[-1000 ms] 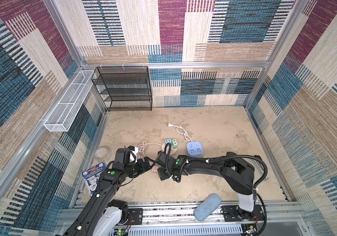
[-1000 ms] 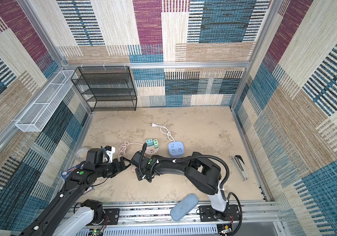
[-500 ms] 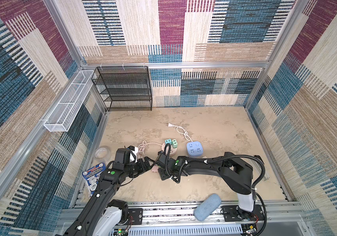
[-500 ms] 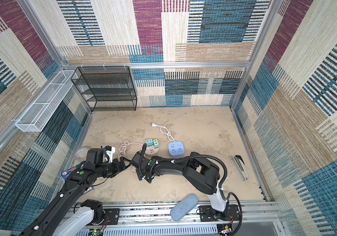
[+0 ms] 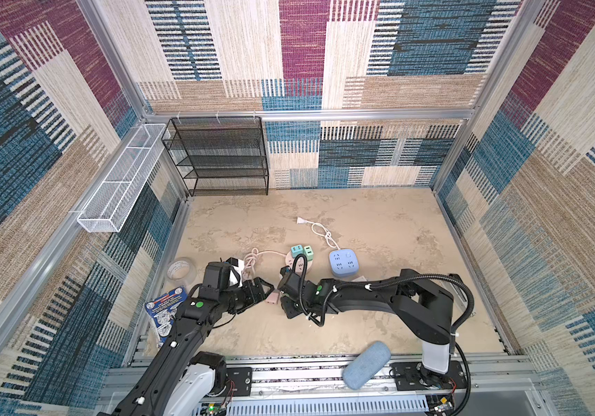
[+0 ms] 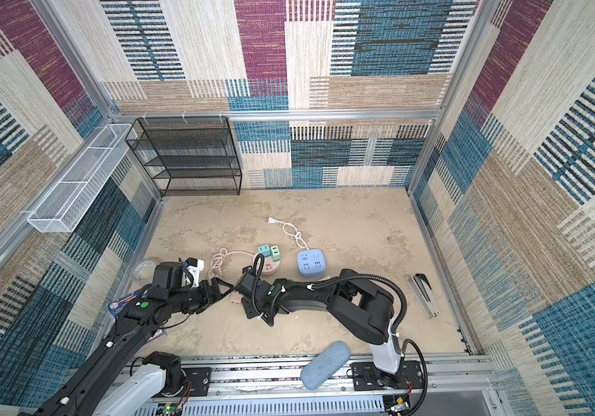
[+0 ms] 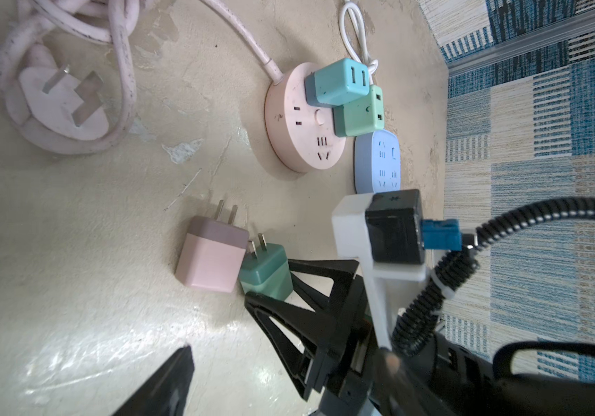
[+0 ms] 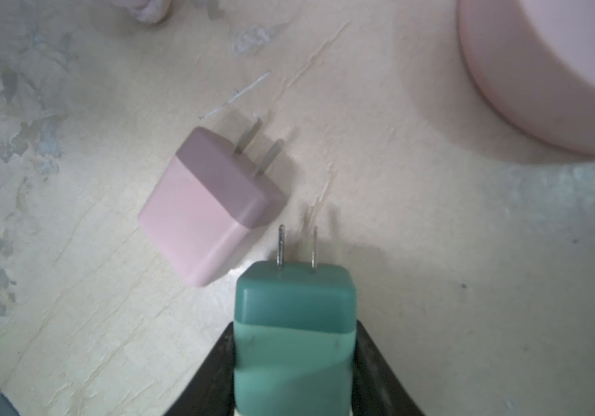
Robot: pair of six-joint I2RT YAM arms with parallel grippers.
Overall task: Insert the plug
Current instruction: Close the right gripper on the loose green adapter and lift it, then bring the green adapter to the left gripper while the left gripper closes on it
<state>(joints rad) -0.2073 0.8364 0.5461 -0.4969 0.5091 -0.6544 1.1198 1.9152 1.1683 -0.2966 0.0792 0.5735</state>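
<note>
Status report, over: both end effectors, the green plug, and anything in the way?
Left end effector open, empty. Right end effector shut on green plug, not yet in round pink socket. Pink plug loose beside it.

- Green plug (image 8: 294, 324): smooth matt plastic, two-tone; prongs bare metal.
- Pink plug (image 8: 205, 205): same matt plastic finish; prongs dull metal.
- Round pink socket hub (image 7: 303, 119): smooth semi-matt plastic w/ small dark scuffs.
- Pink cable (image 7: 125, 79): rubbery-looking sheath, speckled w/ dirt.
- Tabletop (image 5: 378, 223): beige, mottled, rough-looking; slight sheen in left wrist view.
- Walls (image 5: 559, 216): woven cloth texture, matt.
- Shelf rack (image 5: 216, 155): black metal mesh.
- Basket (image 5: 119, 187): white wire mesh.
</note>
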